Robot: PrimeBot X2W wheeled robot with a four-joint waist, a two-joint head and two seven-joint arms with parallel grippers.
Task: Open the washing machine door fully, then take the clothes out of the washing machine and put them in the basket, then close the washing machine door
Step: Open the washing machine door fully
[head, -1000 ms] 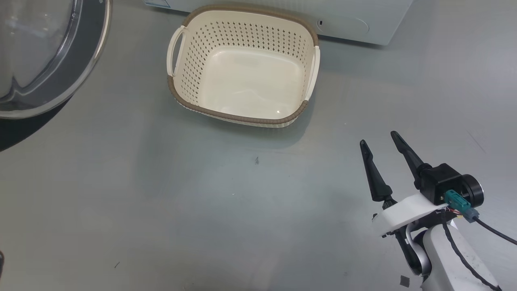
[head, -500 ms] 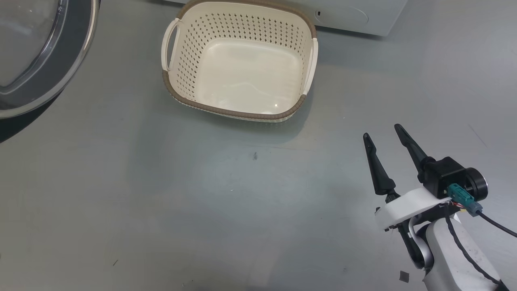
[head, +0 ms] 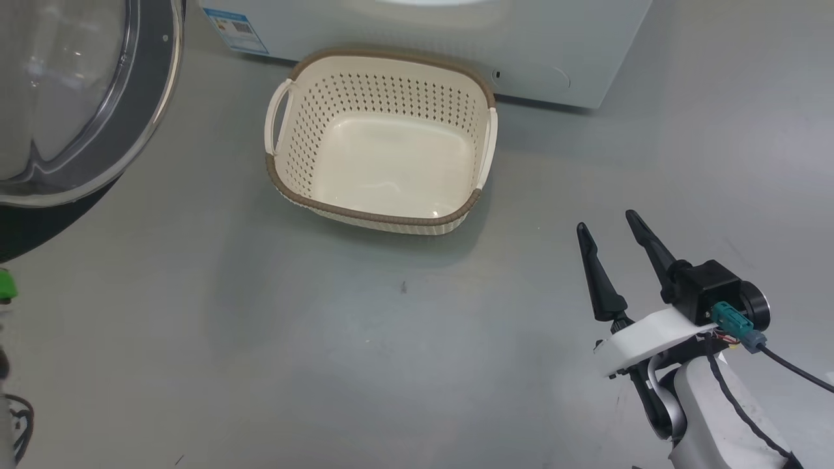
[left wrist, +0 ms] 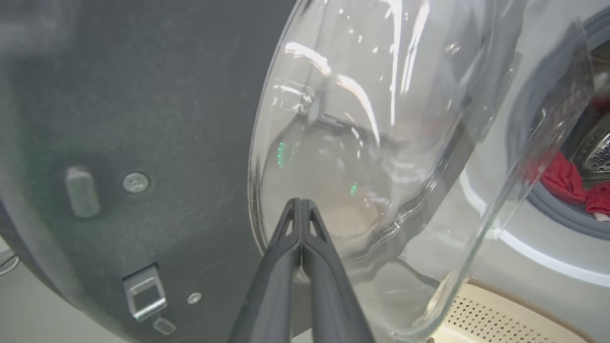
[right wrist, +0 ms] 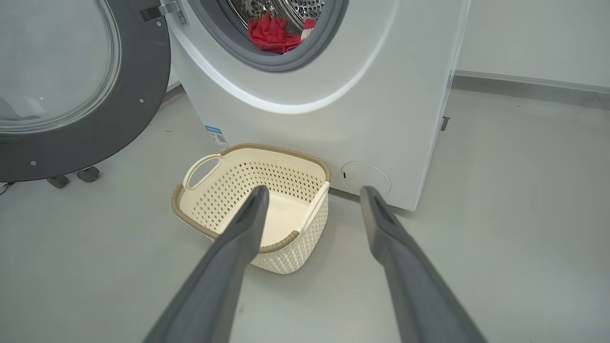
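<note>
The grey floor point(head: 260, 339) is open on the near side and to the right of the basket. The white washing machine point(right wrist: 333, 95) stands at the far side. The washing machine door point(right wrist: 143, 119) hangs open to the left, its black rim apart from the basket. The basket point(head: 381, 218), empty, stands just before the machine's base. The right gripper point(head: 606, 221) hovers near and right of it, its jaws wide apart and holding nothing. The left gripper point(left wrist: 300, 205) has its jaws pressed together, tips at the door's glass bowl; I cannot tell whether they touch it. The red clothes point(right wrist: 274, 35) lie in the drum at the lower edge of the opening. A small blue label point(head: 234, 29) sits at the machine's lower left corner, its print too small to read.
</note>
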